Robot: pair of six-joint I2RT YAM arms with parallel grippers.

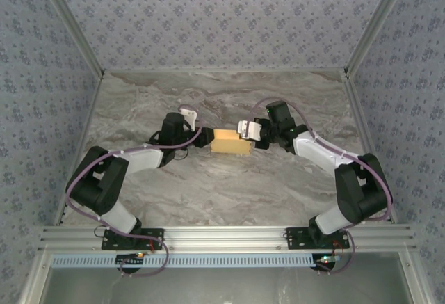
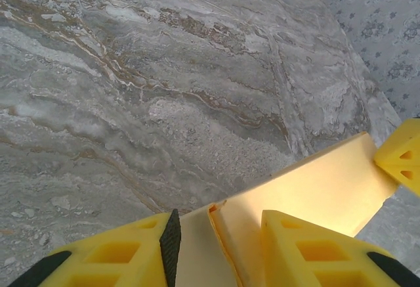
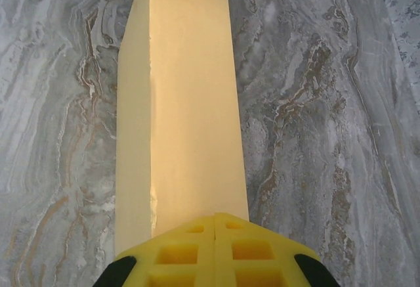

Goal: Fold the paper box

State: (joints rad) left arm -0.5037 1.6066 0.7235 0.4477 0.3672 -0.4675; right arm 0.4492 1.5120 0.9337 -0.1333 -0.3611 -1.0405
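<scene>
- Yellow plastic fingers of the left gripper (image 2: 220,224) stand part-way apart. They look clamped across the near short end of the orange-yellow, thin-card paper box (image 2: 315,188), with one black pad against its side wall.
- From that wrist, the paper box runs diagonally away to the upper right, so its long axis is at a slant to the left gripper's reach.
- It is a long, low block with a broad top face and a narrower side face, met at a crease. It lies mid-table, crosswise between the two arms.
- At its far short end sits the right gripper (image 3: 216,224), its jaws pressed fully together. The tips butt against that end of the card. I cannot tell whether a thin flap is pinched between them.
- Neither arm is the nearer, since each gripper meets one end and the box spans the gap between them.
- By my reading, the next fold turns on this end-to-end line-up: one gripper steadies its end while the other works the opposite flap.
- Beyond them lies bare grey marbled table (image 1: 208,186), running to the patterned back wall.
</scene>
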